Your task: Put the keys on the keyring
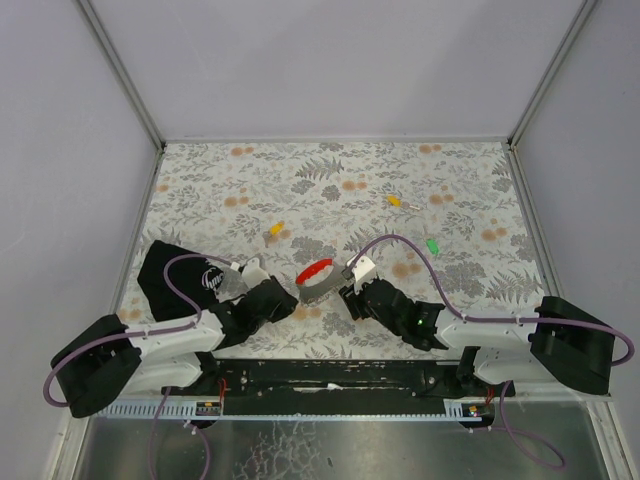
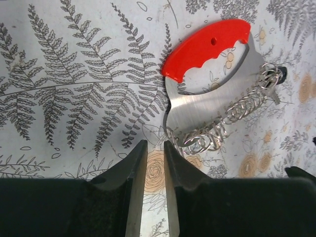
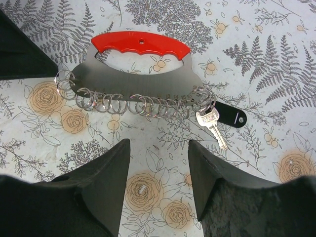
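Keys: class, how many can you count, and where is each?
4. Loose on the table: yellow key left of centre, orange key at the back, green key on the right. The black-headed key hangs on the keyring. Others may be hidden.

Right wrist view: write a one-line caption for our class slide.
Open jaws of the right gripper face the red-handled keyring, one black-tagged key hanging at its end.

From above, the keys are too small to resolve.

red-handled grey keyring, fern-patterned table
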Available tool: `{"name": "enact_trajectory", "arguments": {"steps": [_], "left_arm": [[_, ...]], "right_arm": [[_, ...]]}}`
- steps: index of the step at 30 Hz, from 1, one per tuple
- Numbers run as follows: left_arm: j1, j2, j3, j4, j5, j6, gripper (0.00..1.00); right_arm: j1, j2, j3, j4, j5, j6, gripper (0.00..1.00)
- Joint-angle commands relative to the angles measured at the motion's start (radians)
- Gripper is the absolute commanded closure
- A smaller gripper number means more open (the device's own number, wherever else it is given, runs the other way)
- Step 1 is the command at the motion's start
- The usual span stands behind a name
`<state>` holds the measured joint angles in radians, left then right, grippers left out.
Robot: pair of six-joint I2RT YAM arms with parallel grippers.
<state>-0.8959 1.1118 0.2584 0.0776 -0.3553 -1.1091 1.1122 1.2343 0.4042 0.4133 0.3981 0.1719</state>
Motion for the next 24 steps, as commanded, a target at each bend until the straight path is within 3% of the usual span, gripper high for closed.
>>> {"name": "enact_trajectory", "arguments": {"steps": [1,6,24], "left_arm": [[-0.005,-0.042,-0.007,0.046,-0.029,-0.022,0.80],[-0.005,-0.073,-0.011,0.056,-0.032,-0.033,0.79],[-0.005,0.058,0.031,0.117,0.005,0.008,0.84]], "right_arm": [[-0.007,0.002,0.024,0.038,-0.013,-0.007,0.43],[-0.007,0.009,0.026,0.039,-0.015,-0.008,0.43],[-0.007,0.008,0.030,0.032,-0.025,-0.009,0.43]]}}
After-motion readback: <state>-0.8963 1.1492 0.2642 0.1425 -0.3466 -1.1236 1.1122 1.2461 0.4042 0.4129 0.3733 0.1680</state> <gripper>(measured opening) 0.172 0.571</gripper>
